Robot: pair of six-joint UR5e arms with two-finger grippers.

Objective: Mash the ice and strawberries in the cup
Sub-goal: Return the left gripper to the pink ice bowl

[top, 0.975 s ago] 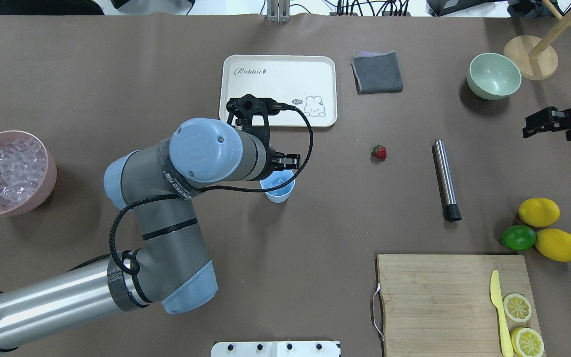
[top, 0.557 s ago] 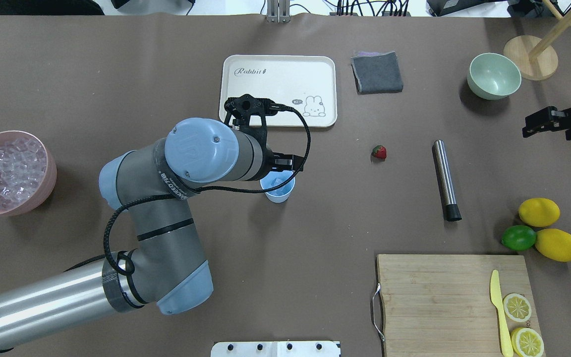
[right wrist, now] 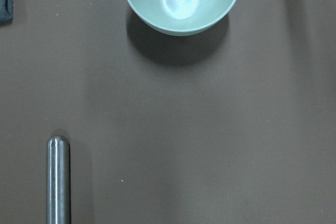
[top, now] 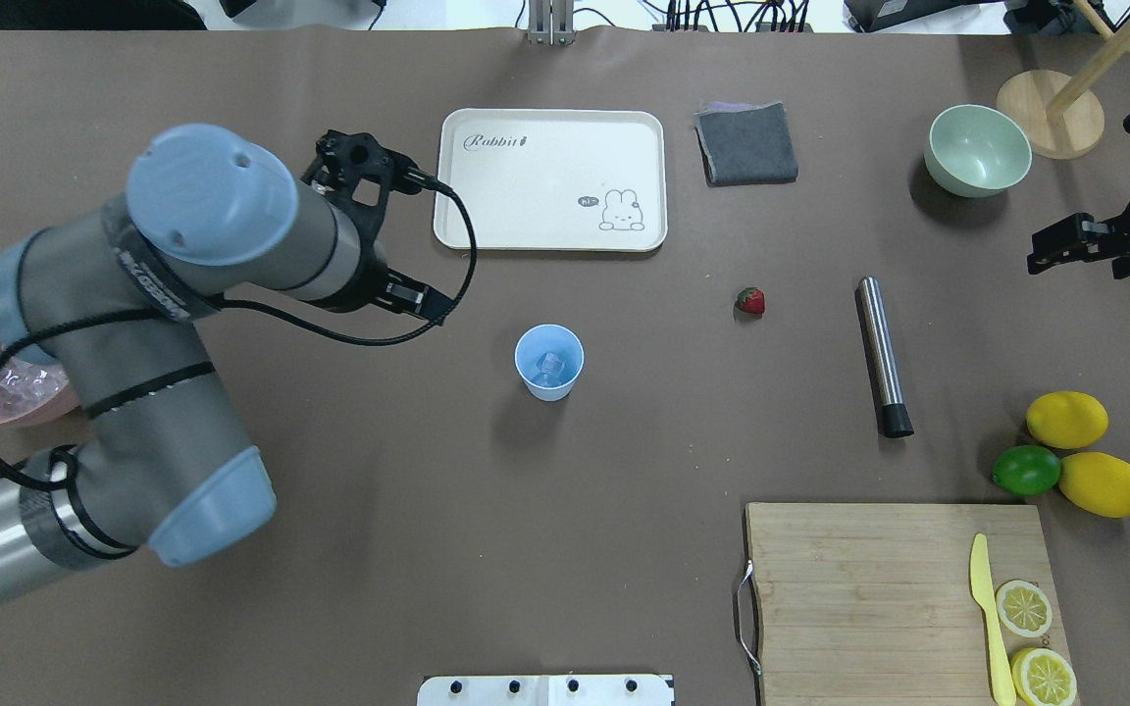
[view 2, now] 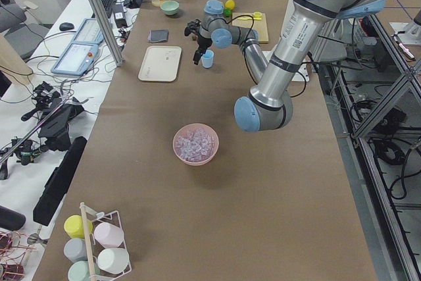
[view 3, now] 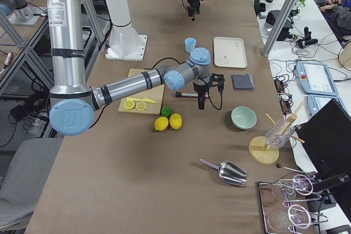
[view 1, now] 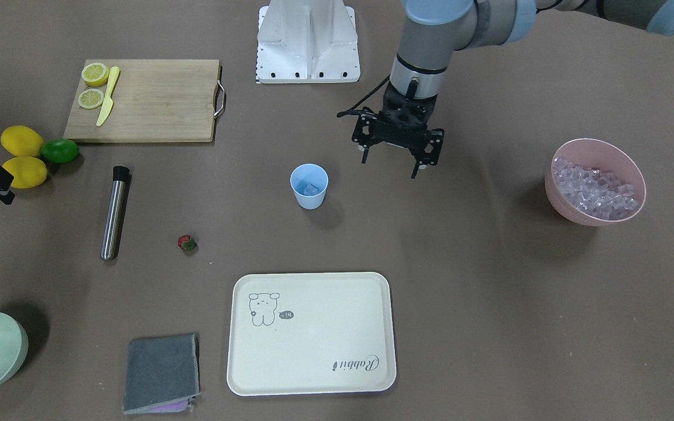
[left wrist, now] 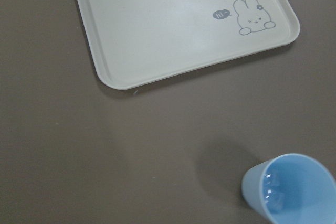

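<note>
Inside cup (top: 550, 390), ice (top: 548, 366) seen overhead; L wrist cam: most of cup, ice inside

The left arm (top: 153, 431) is made up of grey tubular links, ringed with thin black bands and capped with rounded pale blue covers; white lettering is carried on one black collar. A black braided cable (top: 473, 257) is looped to the black, skeletal left gripper (view 1: 389, 168).
</note>
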